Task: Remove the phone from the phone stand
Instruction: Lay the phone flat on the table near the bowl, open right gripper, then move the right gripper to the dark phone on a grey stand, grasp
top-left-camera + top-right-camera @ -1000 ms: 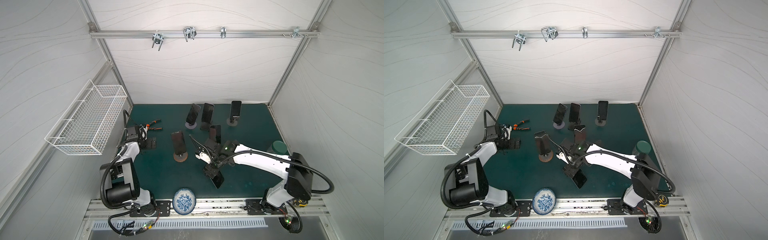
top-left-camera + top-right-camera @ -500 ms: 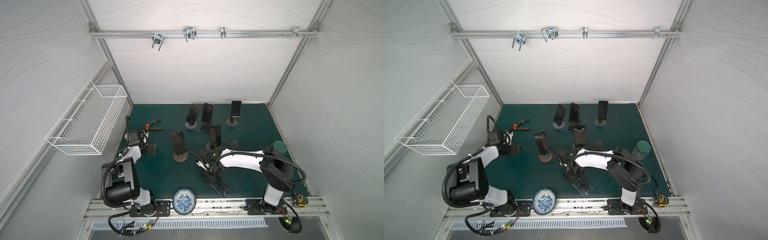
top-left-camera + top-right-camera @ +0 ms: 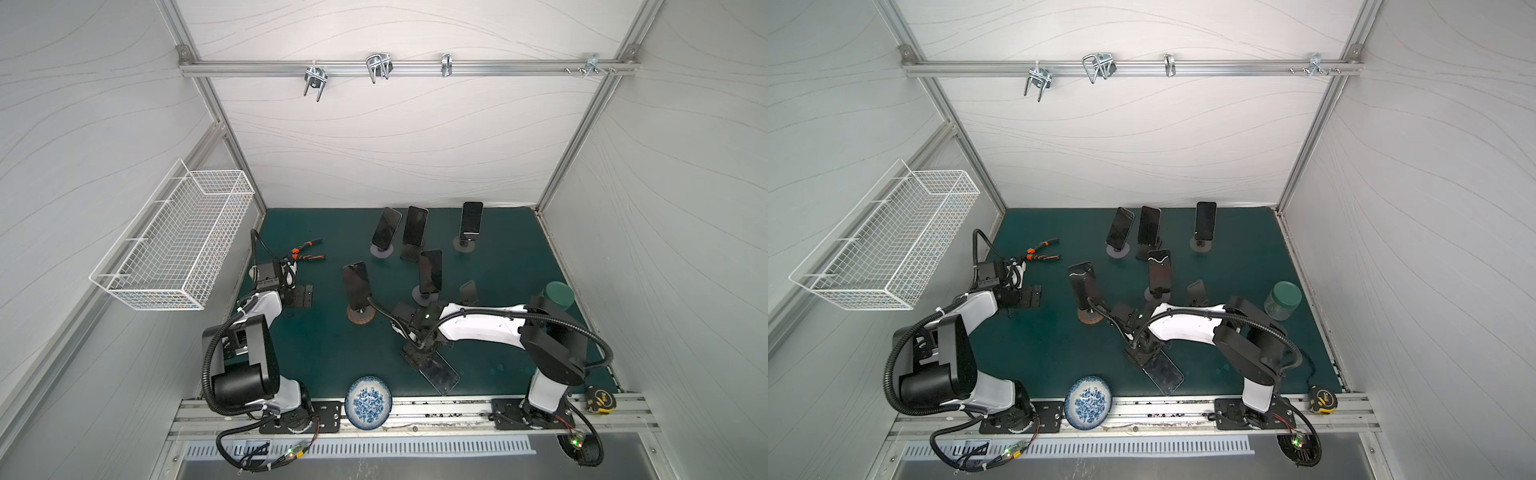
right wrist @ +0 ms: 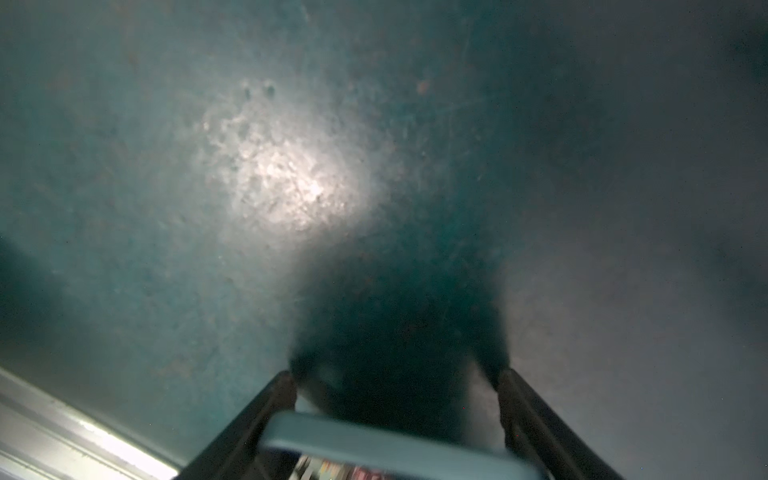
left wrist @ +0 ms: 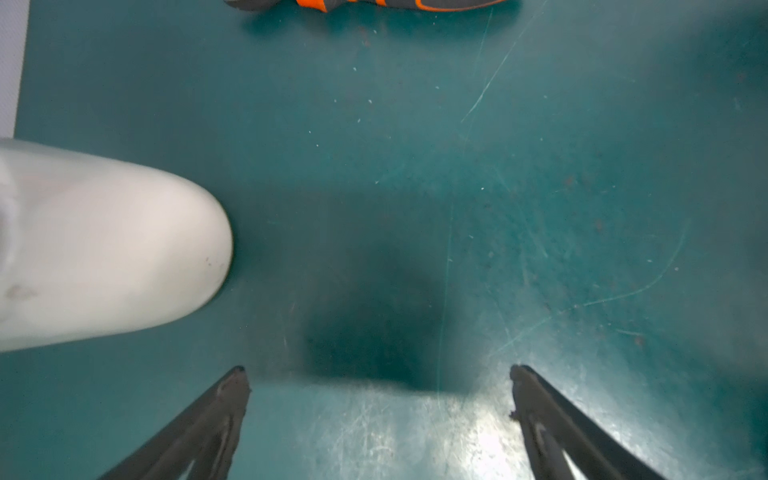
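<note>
- A dark phone in a pale blue case (image 3: 440, 374) is lying flat on the teal table mat (image 3: 324, 349), close to the mat's front edge; both top views are showing it there
- The right gripper (image 3: 417, 356) is reaching down over the phone's far end
- In the right wrist view its two black fingers (image 4: 282, 386) are standing on either side of the case's edge, and I cannot tell whether they are pinching it or standing just clear of it
- A small dark phone stand (image 3: 468, 291) is standing behind the right arm, well apart from the phone
- The left gripper (image 5: 378, 374) is hovering over the mat at the left side, its fingers spreading wide and holding nothing
- Orange-and-black pliers (image 5: 436, 3) are lying on the mat beyond the left gripper
- Five other dark phones (image 3: 430, 272) are leaning upright on stands toward the back of the mat
- A blue-and-white patterned plate (image 3: 368, 402) is sitting at the table's front edge, left of the phone
</note>
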